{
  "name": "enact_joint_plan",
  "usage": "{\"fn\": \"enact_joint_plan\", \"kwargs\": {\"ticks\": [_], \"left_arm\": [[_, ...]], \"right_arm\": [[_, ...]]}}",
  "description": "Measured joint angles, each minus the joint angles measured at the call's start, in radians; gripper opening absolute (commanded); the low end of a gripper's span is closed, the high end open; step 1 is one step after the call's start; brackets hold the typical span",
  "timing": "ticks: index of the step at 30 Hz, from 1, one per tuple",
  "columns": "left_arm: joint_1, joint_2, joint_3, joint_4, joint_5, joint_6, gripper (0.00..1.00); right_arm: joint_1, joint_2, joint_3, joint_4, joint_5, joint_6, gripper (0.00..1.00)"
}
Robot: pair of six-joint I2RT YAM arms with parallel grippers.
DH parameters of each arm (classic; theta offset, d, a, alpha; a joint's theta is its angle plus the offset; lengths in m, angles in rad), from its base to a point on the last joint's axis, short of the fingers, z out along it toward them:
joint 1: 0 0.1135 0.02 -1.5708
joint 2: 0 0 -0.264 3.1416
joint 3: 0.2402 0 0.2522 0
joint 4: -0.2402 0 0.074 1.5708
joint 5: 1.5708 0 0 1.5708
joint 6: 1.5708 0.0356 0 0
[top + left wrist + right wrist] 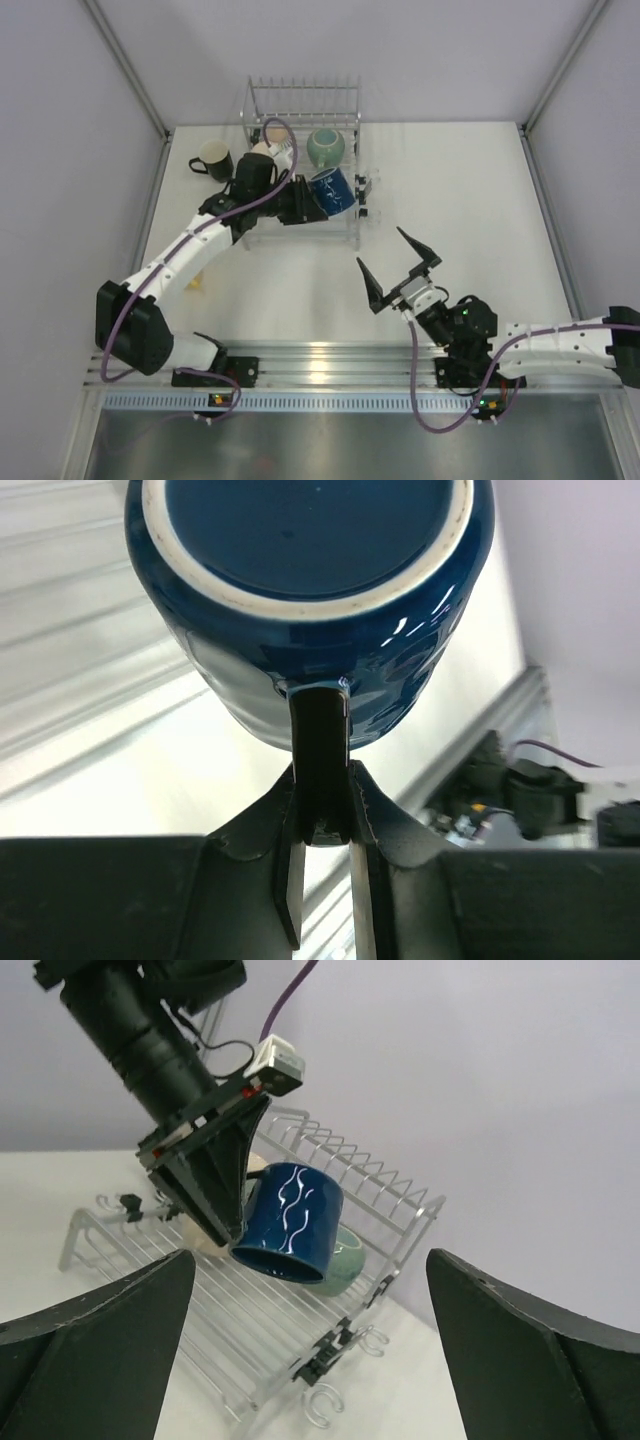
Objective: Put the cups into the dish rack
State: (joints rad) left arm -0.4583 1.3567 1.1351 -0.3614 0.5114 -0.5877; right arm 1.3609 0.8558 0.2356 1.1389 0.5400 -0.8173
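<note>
My left gripper (305,195) is shut on the handle of the dark blue cup (331,190), which it holds mouth-down just above the silver wire dish rack (352,112); the cup fills the left wrist view (310,590) and shows in the right wrist view (290,1222). A teal-green cup (326,146) sits in the rack behind it, and a cream cup (268,150) is partly hidden by the left arm. A black cup with cream inside (212,158) stands on the table left of the rack. My right gripper (398,262) is open and empty, in front of the rack.
The rack (300,1345) has hook loops at its near right corner. A small yellowish thing (197,283) lies under the left forearm. Walls enclose the table on three sides; a metal rail runs along the near edge.
</note>
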Motion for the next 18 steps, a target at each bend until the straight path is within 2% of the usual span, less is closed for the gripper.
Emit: {"fn": "enact_joint_plan", "kwargs": {"ticks": [7,11,18], "left_arm": [[-0.029,0.123,0.048,-0.016,-0.167,0.179,0.00],[-0.074,0.195,0.095,-0.012,-0.275,0.297,0.00],[-0.099,0.224,0.097,0.032,-0.345,0.417,0.00]], "right_arm": [[0.000,-0.130,0.045,-0.155,0.016,0.191,0.99],[0.000,-0.190,0.048,-0.220,0.014,0.237,0.99],[0.000,-0.309,0.045,-0.303,0.013,0.253,0.99]]}}
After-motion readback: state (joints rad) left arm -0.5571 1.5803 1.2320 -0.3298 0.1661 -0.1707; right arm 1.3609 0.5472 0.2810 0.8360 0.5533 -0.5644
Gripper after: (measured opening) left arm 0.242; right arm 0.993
